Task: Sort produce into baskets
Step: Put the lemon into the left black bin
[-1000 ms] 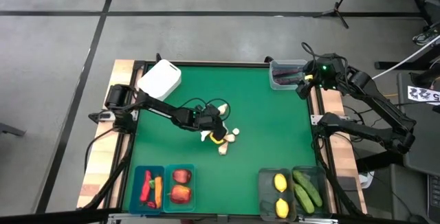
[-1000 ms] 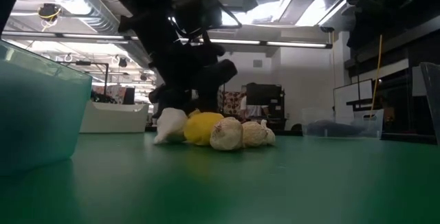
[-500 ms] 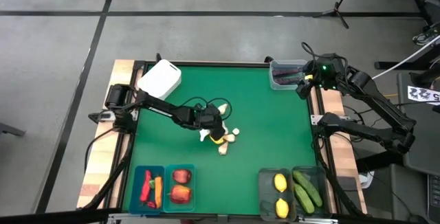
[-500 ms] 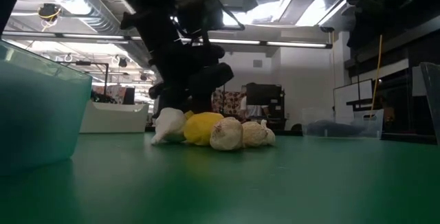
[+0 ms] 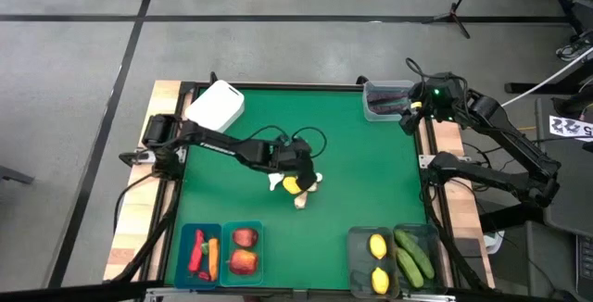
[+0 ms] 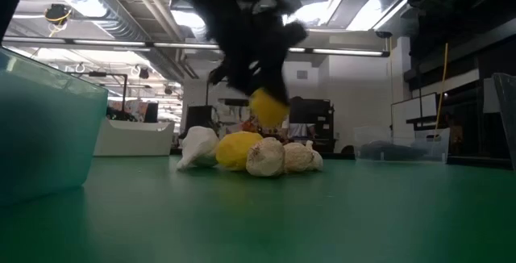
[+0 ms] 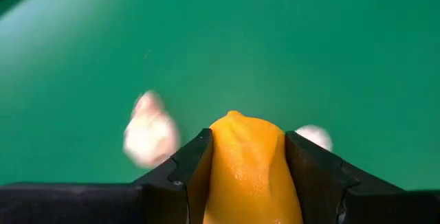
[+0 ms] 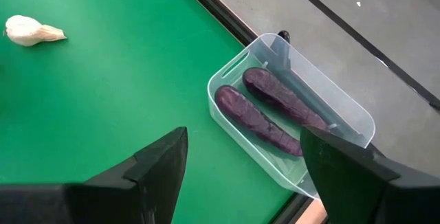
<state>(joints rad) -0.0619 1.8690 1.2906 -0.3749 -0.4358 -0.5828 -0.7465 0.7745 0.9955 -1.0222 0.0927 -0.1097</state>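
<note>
My left gripper (image 5: pixel 298 174) hangs over the middle of the green table, shut on a yellow lemon (image 6: pixel 268 106) that is clear of the table. Below it lies a small pile: a second lemon (image 6: pixel 239 150) and four white garlic bulbs (image 6: pixel 264 158), all resting on the table. My right gripper (image 8: pixel 244 136) waits open at the far right, above a clear tub (image 8: pixel 347 110) holding two purple eggplants (image 8: pixel 253 119). My left gripper pinches the lemon's two long sides (image 7: pixel 223 165) between its two fingers (image 7: pixel 187 165). The lemon lies lengthwise along the fingers, its pointed end (image 7: pixel 235 117) sticking out past the fingertips. The fingers slant down from the table's left. The lemon is lifted clear above the pile.
A white box (image 5: pixel 216 106) stands at the far left corner. Along the near edge are two teal baskets (image 5: pixel 220 230) with red peppers, a carrot and apples, and two dark-tinted baskets (image 5: pixel 393 235) with lemons and cucumbers. A lone garlic bulb (image 8: pixel 27 30) shows in the right wrist view.
My left gripper has risen from the pile and drifted toward the table's right edge, taking one lemon with it. That lemon now hangs clear above the pile. The other lemon and the garlic bulbs have stayed where they were.
</note>
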